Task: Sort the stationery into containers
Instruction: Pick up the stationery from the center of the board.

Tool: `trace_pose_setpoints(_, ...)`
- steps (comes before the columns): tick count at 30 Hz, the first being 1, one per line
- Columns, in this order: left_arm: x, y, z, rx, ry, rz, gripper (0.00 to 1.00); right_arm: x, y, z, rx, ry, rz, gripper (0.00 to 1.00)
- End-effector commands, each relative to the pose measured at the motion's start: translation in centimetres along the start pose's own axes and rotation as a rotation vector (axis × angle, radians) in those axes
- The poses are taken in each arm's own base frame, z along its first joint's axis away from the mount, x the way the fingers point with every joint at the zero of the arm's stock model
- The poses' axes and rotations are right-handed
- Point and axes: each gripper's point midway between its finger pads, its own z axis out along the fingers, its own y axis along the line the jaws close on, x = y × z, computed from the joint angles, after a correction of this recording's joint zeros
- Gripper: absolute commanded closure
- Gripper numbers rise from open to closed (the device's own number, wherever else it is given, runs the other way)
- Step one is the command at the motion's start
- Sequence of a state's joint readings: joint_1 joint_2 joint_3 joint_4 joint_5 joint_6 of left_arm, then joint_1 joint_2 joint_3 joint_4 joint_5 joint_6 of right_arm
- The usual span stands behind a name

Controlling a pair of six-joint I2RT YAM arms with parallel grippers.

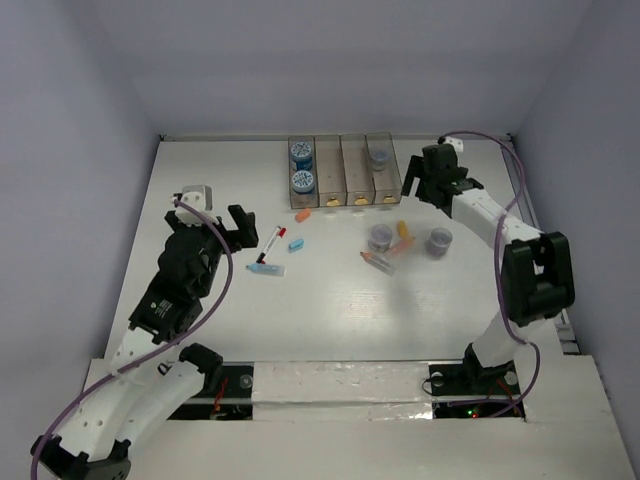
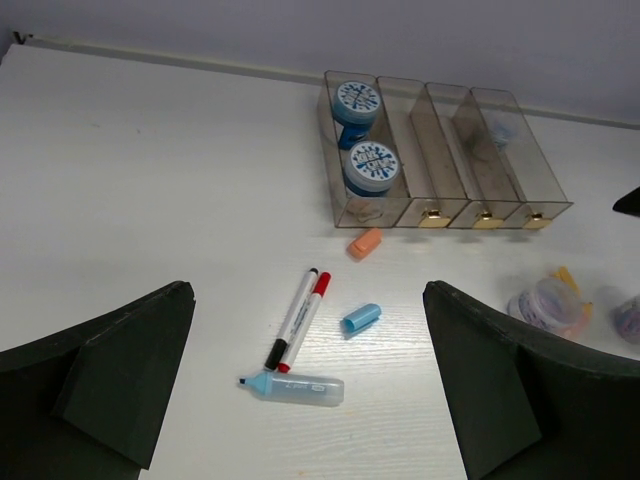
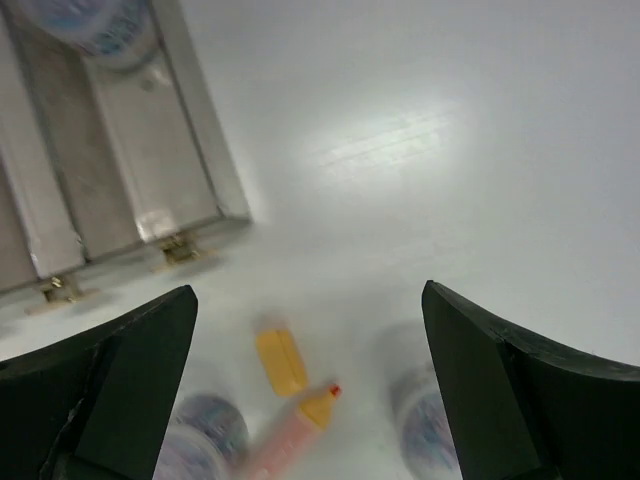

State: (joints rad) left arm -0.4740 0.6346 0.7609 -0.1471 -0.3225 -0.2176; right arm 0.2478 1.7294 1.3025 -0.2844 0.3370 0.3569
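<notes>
The four joined brownish containers stand at the back. Two blue-topped rolls sit in the leftmost bin, and a greyish round piece in the rightmost. My left gripper is open and empty. In the left wrist view its jaws stand wide above a red-capped marker, a black-capped marker, a light-blue highlighter and a light-blue cap. My right gripper is open and empty beside the bins' right end. Below it lie an orange cap, a pink highlighter and two purple round pieces.
An orange cap lies just in front of the leftmost bin. The two purple pieces and the orange sticks cluster right of centre. White walls close the table at the back and both sides.
</notes>
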Motion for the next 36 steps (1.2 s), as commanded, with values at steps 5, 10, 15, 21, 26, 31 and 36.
trace_pose_setpoints(5, -2.3, -2.0, -2.0, 0.105, -0.094, -0.028, 0.01, 4.7, -6.5, -3.5, 0.253, 0.052, 0.111, 0.00)
trace_pose_setpoints(10, -3.0, -2.6, -3.2, 0.149, -0.123, -0.043, 0.01, 7.9, -8.6, -3.8, 0.348, 0.108, 0.125, 0.00)
trace_pose_setpoints(15, -3.1, -2.9, -3.7, 0.166, -0.130, -0.046, 0.01, 10.0, -8.4, -2.5, 0.323, 0.171, 0.111, 0.02)
trace_pose_setpoints(21, -3.0, -2.8, -3.5, 0.159, -0.126, -0.042, 0.01, 10.0, -8.3, -1.5, 0.321, 0.171, 0.119, 0.25)
trace_pose_setpoints(26, -2.8, -2.8, -3.3, 0.153, -0.118, -0.038, 0.01, 8.4, -8.5, -2.3, 0.329, 0.121, 0.122, 0.56)
trace_pose_setpoints(31, -2.4, -2.9, -2.8, 0.144, -0.103, -0.028, 0.01, 2.6, -6.9, -4.5, 0.244, 0.024, 0.112, 0.63)
trace_pose_setpoints(36, -1.8, -2.7, -2.1, 0.125, -0.078, -0.012, 0.01, -3.5, -0.2, -5.7, 0.003, -0.074, 0.057, 0.62)
